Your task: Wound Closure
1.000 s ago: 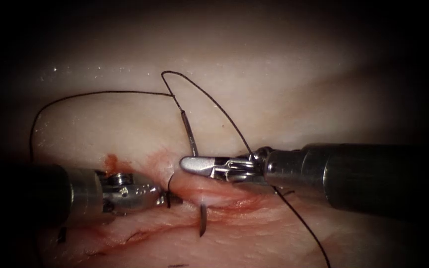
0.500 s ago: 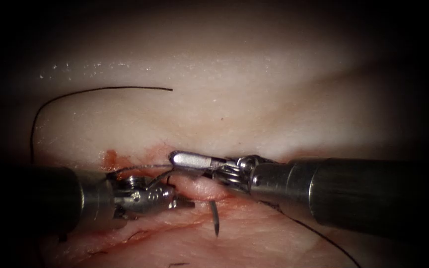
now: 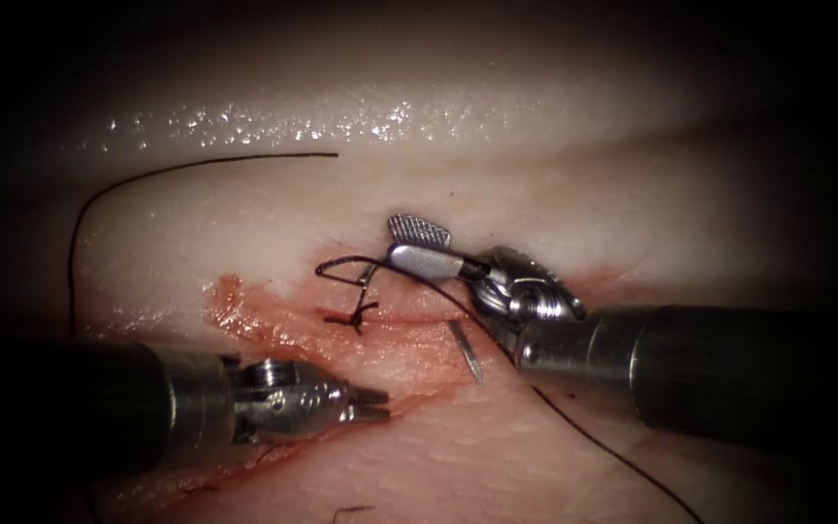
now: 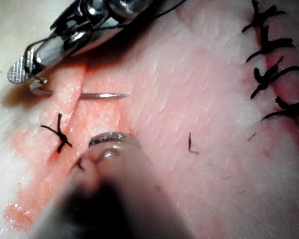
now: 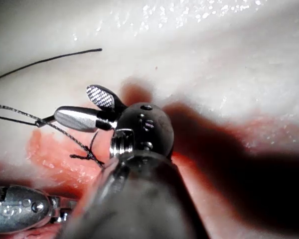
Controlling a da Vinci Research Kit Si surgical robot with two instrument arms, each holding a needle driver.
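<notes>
The right arm's tool (image 3: 402, 245) enters the endoscope view from 3 o'clock, its shaft nearly level and its wrist bent up toward 10 o'clock. Its jaws stand apart, one ribbed face turned up, and grip nothing. The curved needle (image 3: 465, 351) sits in the tissue (image 3: 555, 194): its pointed end sticks out at about 5 o'clock from those jaws, just right of the cut (image 3: 380, 315), and its swaged end shows near the lower jaw in the left wrist view (image 4: 37, 88). The thread (image 3: 574, 427) runs from the jaw tips past the right shaft toward 5 o'clock. A tied knot (image 3: 353, 315) lies on the cut at 8 o'clock from the right jaws.

The left arm's tool (image 3: 372, 404) comes in level from 9 o'clock, low, below the knot. Its jaws are slightly apart and hold nothing. Red fluid (image 3: 244, 311) stains the tissue between the tools. A loose thread end (image 3: 196, 165) arcs across at 11 o'clock.
</notes>
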